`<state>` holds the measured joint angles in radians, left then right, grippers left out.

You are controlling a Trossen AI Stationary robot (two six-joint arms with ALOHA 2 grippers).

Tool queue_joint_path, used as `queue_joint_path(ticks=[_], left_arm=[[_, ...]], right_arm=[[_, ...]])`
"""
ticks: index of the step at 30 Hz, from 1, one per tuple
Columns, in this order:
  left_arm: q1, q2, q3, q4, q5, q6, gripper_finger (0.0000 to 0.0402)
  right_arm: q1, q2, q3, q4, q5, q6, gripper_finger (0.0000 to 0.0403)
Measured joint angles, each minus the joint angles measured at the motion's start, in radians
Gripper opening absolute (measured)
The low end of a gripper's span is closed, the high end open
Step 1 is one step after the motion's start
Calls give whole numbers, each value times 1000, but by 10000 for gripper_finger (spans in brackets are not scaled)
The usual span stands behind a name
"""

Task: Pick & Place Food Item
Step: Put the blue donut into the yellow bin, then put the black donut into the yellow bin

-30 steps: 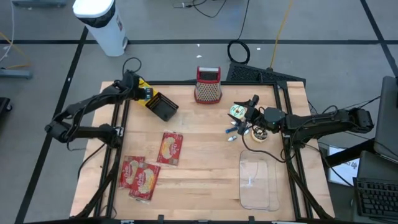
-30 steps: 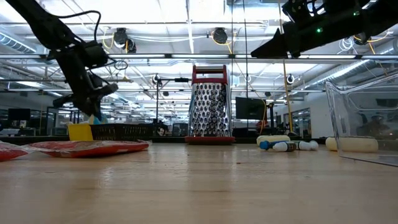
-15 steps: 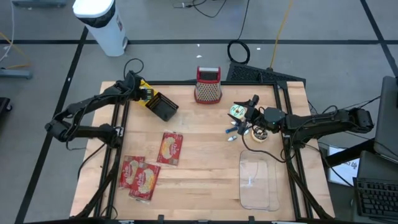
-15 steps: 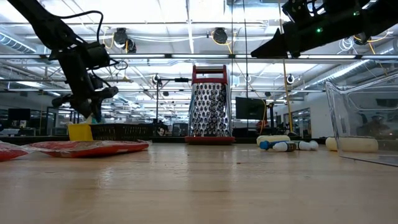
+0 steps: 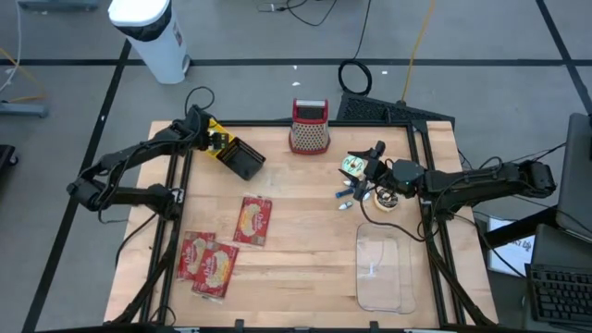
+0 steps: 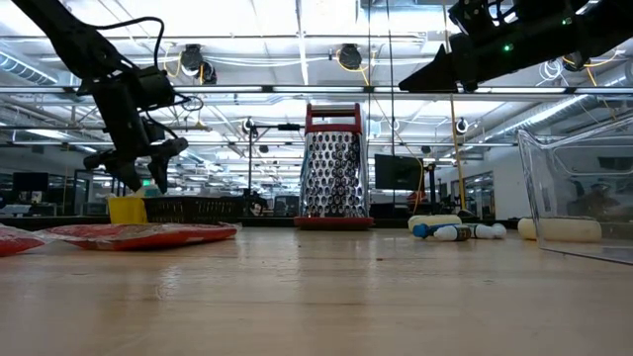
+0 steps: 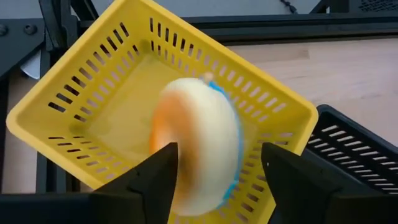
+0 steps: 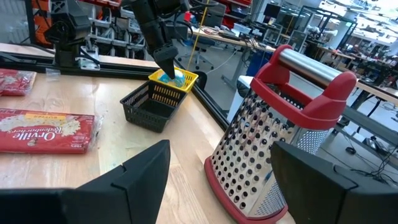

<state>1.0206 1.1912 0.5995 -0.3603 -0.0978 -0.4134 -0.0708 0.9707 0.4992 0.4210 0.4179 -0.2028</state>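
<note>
The food item (image 7: 200, 144), a pale ring with an orange side and a blue edge, shows blurred between the fingers of my left gripper (image 7: 217, 174), just over the floor of the yellow basket (image 7: 124, 93). My left gripper (image 6: 146, 180) stands open above this basket (image 5: 212, 132) at the table's far left corner, slanting down. My right gripper (image 8: 217, 180) hangs open and level over the table's right half (image 5: 368, 172), with nothing between its fingers.
A black basket (image 5: 243, 160) adjoins the yellow one. A red-handled grater (image 5: 310, 127) stands at the far middle. Three popcorn packets (image 5: 253, 220) lie near left. A clear tray (image 5: 384, 273) sits near right, with small items (image 5: 350, 194) beyond it.
My left gripper has opened above the yellow basket without shifting place. It has let go of the food item, which now drops blurred into the basket.
</note>
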Motion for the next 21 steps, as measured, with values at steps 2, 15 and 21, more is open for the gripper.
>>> queue_joint_path(ticks=[2,15,21], left_arm=[[0,0,0,-2,-1,5,225],[0,0,0,-8,-7,17,177],[0,0,0,-10,-7,22,174]], right_arm=[[0,0,0,0,0,5,265],[0,0,0,-1,0,7,265],[0,0,0,-1,0,6,265]])
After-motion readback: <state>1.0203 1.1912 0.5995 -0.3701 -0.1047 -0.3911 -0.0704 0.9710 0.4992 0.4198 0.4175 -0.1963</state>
